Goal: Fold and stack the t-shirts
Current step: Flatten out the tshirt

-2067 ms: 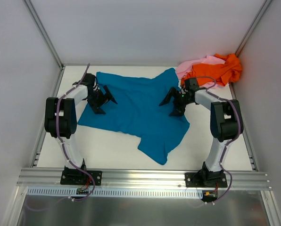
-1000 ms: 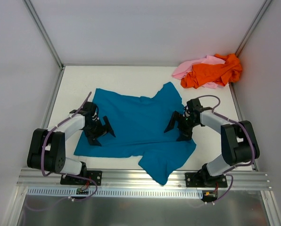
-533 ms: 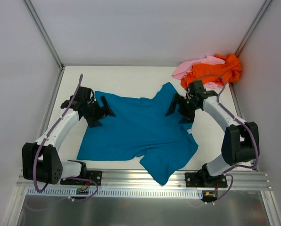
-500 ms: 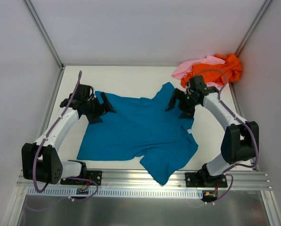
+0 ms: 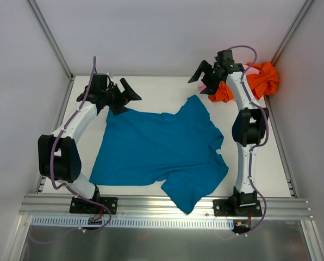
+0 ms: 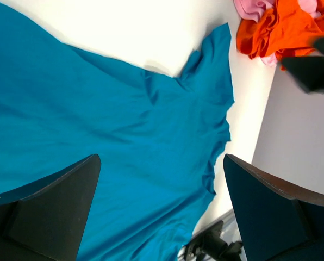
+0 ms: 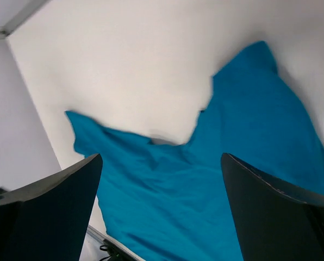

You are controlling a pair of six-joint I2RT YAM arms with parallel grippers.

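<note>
The teal-blue t-shirt lies spread on the white table, mostly flat, with one corner bunched at the front. It also shows in the left wrist view and the right wrist view. The orange t-shirt and pale pink t-shirt lie crumpled at the back right corner. My left gripper is open and empty, raised above the shirt's back left edge. My right gripper is open and empty, raised at the back, left of the crumpled pile.
White walls close in the back and both sides. A metal rail runs along the table's front edge, where the arm bases are bolted. Bare table lies behind the teal shirt.
Both grippers rose from the teal shirt and moved toward the back of the table. The shirt now lies flatter and has stayed in place over the last half second.
</note>
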